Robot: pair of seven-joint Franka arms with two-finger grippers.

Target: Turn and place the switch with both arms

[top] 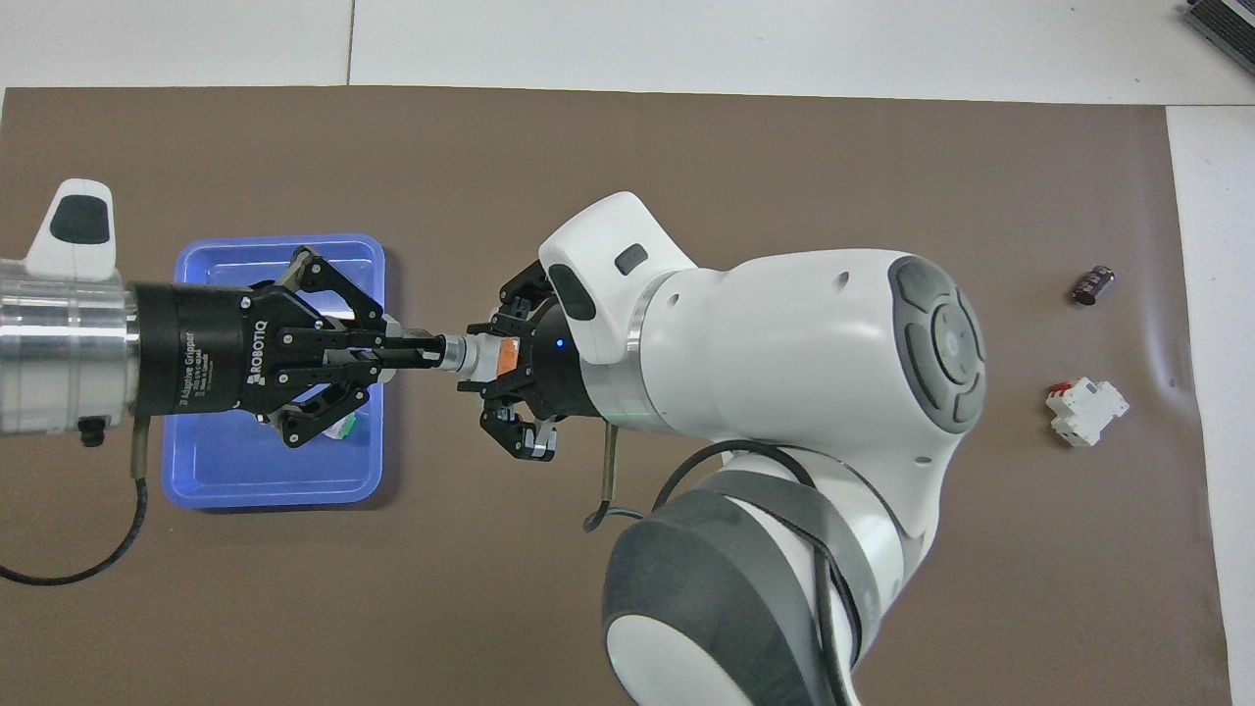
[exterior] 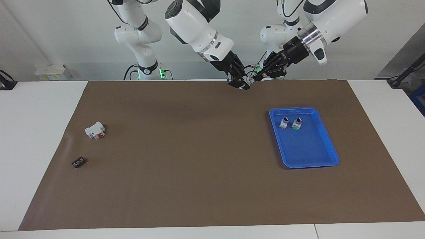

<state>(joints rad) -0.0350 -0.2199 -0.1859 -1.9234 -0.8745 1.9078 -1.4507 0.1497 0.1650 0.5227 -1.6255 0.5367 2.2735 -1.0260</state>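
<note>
Switch (top: 477,355): held in the air between both grippers, above the brown mat (exterior: 199,172) near the robots' edge of the table.
Right gripper (top: 505,365): fingers closed on the switch's orange base.
Left gripper (top: 424,351): fingers pinched shut on the black knob.
Blue tray (exterior: 327,146): toward the left arm's end; two more switches (exterior: 291,122) inside.
White-and-red block (exterior: 95,130), small black part (exterior: 78,162): toward the right arm's end.

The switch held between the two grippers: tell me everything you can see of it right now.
The switch is held in the air, tilted with its knob end higher, over the brown mat near the blue tray. Its pale body, silver collar and an orange patch show. The right gripper is shut on its base end; the left gripper pinches the knob end. It touches nothing else.
</note>
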